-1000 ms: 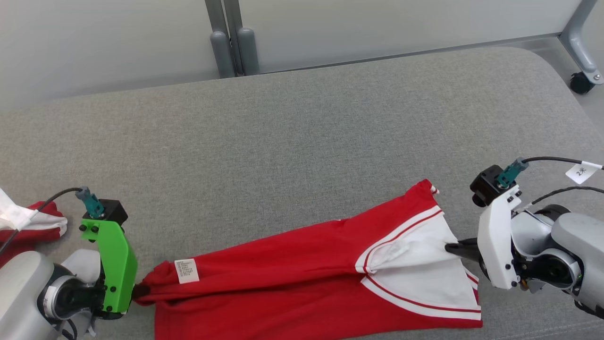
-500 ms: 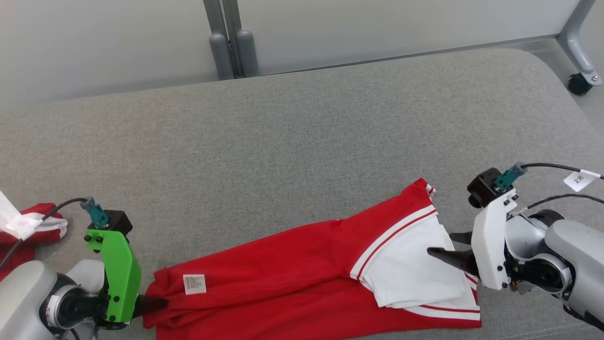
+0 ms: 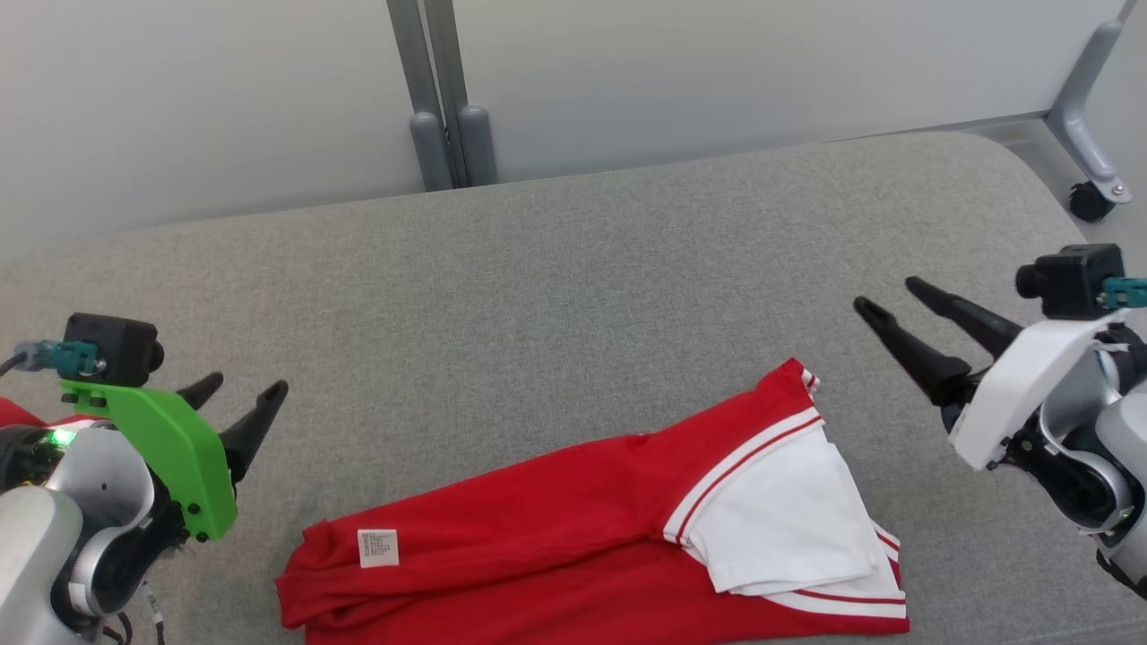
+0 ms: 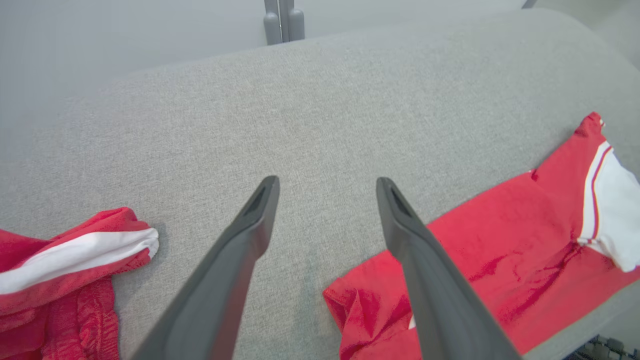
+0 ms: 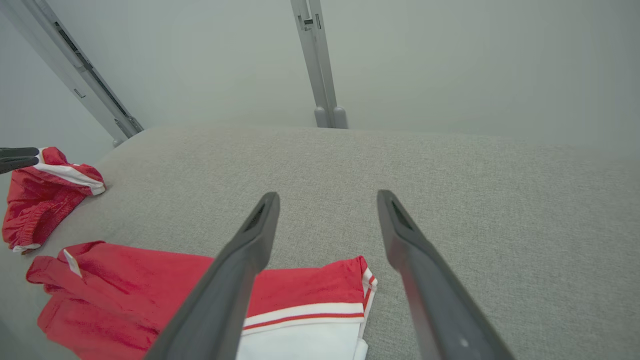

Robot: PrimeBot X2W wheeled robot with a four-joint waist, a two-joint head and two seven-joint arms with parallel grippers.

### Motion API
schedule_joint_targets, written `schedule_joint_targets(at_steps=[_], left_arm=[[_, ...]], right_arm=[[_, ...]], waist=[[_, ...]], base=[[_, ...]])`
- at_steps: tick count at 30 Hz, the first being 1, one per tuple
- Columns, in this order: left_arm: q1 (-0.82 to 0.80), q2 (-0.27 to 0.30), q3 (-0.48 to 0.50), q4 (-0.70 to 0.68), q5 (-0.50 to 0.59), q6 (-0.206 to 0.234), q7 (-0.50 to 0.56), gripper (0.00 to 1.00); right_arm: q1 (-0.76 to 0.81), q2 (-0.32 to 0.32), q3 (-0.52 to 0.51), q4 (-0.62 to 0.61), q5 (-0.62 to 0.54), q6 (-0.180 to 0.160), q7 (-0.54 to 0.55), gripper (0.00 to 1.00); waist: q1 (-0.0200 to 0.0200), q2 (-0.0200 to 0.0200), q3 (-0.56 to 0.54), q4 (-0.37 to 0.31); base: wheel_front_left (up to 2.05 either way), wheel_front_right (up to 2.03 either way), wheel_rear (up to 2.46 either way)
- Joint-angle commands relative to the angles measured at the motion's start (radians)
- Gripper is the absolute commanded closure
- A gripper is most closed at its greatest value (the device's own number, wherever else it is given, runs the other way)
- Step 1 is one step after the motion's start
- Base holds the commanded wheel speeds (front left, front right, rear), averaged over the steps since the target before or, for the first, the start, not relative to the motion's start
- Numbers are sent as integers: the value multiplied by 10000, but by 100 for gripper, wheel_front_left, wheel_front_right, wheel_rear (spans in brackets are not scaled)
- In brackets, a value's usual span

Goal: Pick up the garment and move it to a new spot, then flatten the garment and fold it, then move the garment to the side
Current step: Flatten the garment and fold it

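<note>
The garment [image 3: 538, 528] is red with a white, red-striped panel at its right end and a small white label [image 3: 377, 547] near its left end. It lies loosely folded along the front edge of the grey cushioned surface [image 3: 573, 296], and shows as the garment [image 4: 500, 250] and the garment [image 5: 150, 285] in the wrist views. My left gripper [image 3: 244, 388] hovers open above and left of its left end, holding nothing. My right gripper [image 3: 888, 295] hangs open above and right of the white end, also empty. The wrist views show the left gripper [image 4: 327, 182] and the right gripper [image 5: 328, 196] with jaws spread wide.
A second red and white garment [image 4: 65, 270] lies bunched at the surface's far left, seen as the bunched garment [image 5: 45, 195] from the right wrist. Grey partition posts [image 3: 444, 98] stand behind the surface, and a frame leg with a caster [image 3: 1089, 202] at the back right.
Both grippers have opened, let go of the garment's two ends and risen away from it. The garment has dropped slack onto the surface. The head camera has tilted a little.
</note>
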Motion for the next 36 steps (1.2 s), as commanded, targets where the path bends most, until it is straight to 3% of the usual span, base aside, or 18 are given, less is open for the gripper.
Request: schedule_joint_targets(at_steps=[1,6,10,16,23,28,36], left_arm=[[299,-174,247,-130,283,280,-783,0],[1202,-491,896,-526,1182,1332,-3452,0],[2050,-883,1427,-667,1711,1999,-5604,0],[3033,-1847,1775,-389,2197,2265,-7000,0],[3796,-3094,3093,-573,3657,1908,-7068,0],[4327,-3974,3877,-609,4781,1288,-7070,0],[4501,-4782,4487,-271,5947,493,-7072,0]], right_arm=[[391,136,-457,207,-306,-4,-528,0],[1424,1051,-2272,924,-1589,-2,-2192,0],[2280,2254,-3872,1557,-2731,-1,-2756,0],[3418,3577,-5091,1495,-4084,-2,-3014,0],[4081,4316,-5326,1512,-5303,-2,-3081,0],[4047,4845,-5662,1354,-6238,-2,-3178,0],[3674,5255,-5677,1145,-6837,-2,-3205,0]], waist=[[0,0,-79,29],[0,0,-172,95],[0,0,-196,207],[0,0,-103,368],[0,0,102,432],[0,0,132,392],[0,0,90,322]], base=[[0,0,0],[0,0,0],[0,0,0],[0,0,0],[0,0,0],[0,0,0],[0,0,0]])
